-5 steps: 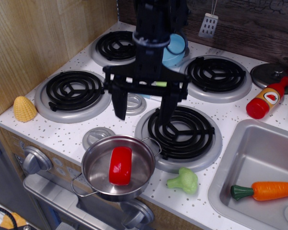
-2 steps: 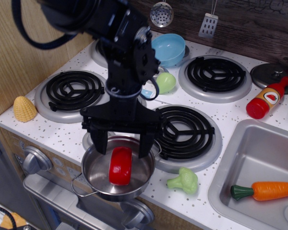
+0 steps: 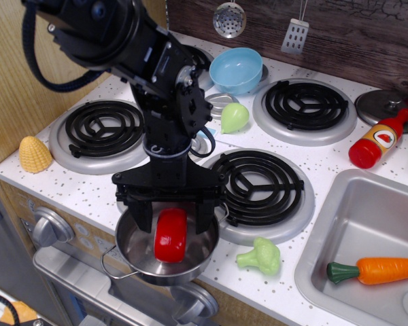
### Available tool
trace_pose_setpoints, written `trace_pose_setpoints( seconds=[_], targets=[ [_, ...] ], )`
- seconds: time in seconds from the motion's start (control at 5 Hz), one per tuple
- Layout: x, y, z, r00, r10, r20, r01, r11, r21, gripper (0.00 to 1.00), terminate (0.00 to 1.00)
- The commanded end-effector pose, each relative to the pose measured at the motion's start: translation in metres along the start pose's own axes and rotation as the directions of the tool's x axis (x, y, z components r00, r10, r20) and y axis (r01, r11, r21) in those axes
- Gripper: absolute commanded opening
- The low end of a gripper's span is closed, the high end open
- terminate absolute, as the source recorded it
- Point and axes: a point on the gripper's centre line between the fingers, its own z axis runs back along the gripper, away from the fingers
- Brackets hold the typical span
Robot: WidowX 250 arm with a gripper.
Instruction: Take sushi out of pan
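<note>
The toy stovetop (image 3: 88, 187) carries four black coil burners (image 3: 103, 126). One steel sink (image 3: 367, 224) sits at the right, holding one orange carrot (image 3: 377, 269). One black gripper (image 3: 170, 219) reaches down into the single steel pan (image 3: 132, 258) at the front edge, its two fingers (image 3: 141, 216) spread wide either side of the one red sushi (image 3: 171, 235), which lies inside the pan; whether they touch it I cannot tell. Also here: one blue bowl (image 3: 236, 69), one ketchup bottle (image 3: 375, 141), one corn cob (image 3: 34, 153), one broccoli piece (image 3: 261, 257).
</note>
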Motion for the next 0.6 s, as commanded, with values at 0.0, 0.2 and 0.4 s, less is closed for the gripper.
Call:
trace_pose_setpoints(
  seconds=[0.0,0.2,0.4],
  targets=[
    [0.0045,0.0027,-0.0053,0.999,-0.02,-0.042,0.018,0.999,-0.042,1.0,0.0],
    [0.0048,0.0023,-0.0051,0.998,-0.026,-0.054,0.024,0.999,-0.043,0.0,0.0],
    [0.0063,0.0021,0.0011,0.998,-0.029,-0.062,0.027,0.999,-0.03,0.0,0.0]
  ],
)
